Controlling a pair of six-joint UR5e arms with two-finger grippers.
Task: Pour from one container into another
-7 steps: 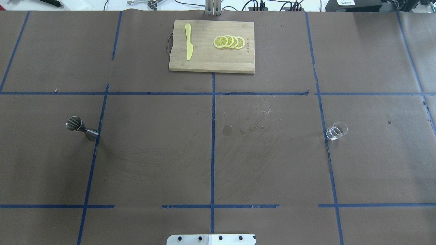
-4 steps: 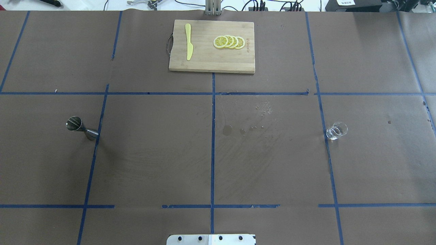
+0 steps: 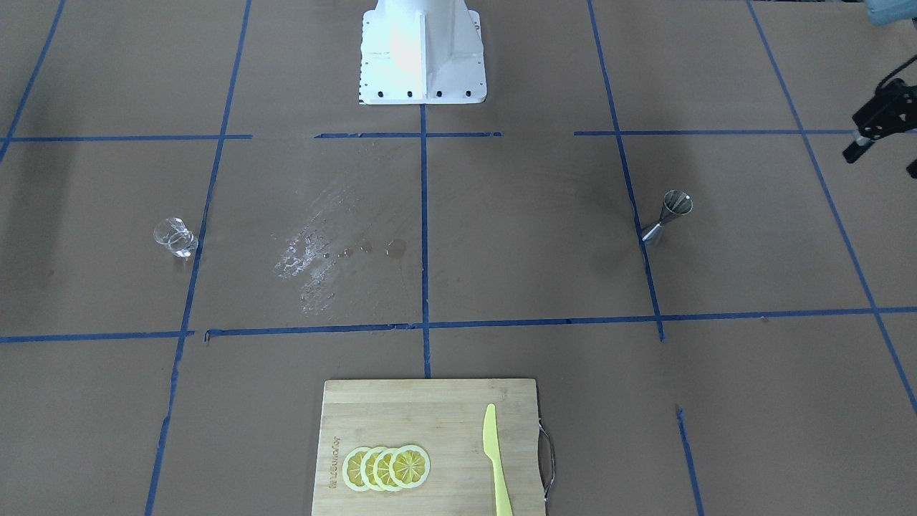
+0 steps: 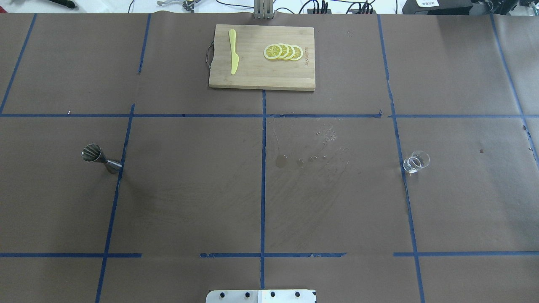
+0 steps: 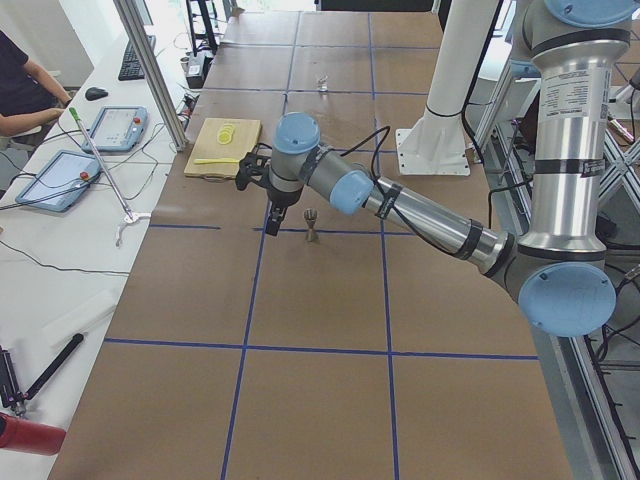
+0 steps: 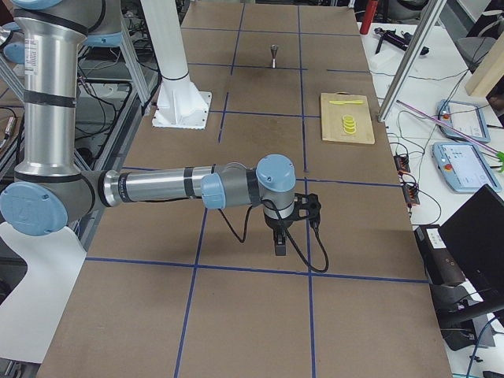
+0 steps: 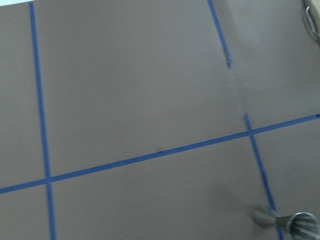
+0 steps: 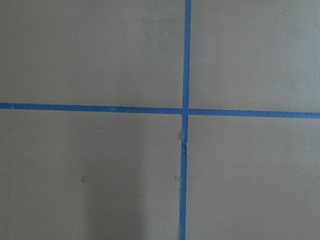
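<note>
The clear glass cup stands upright on the right half of the brown table, also seen in the front-facing view. The steel jigger stands upright on the left half, and shows at the lower right of the left wrist view. My left gripper hangs at the table's left end, apart from the jigger, its two fingers spread and holding nothing. My right gripper hovers over the table's right end. It shows only in the exterior right view, open and holding nothing.
A wooden cutting board with lemon slices and a yellow knife lies at the far middle. Wet spots mark the table's centre. The white robot base is at the near edge.
</note>
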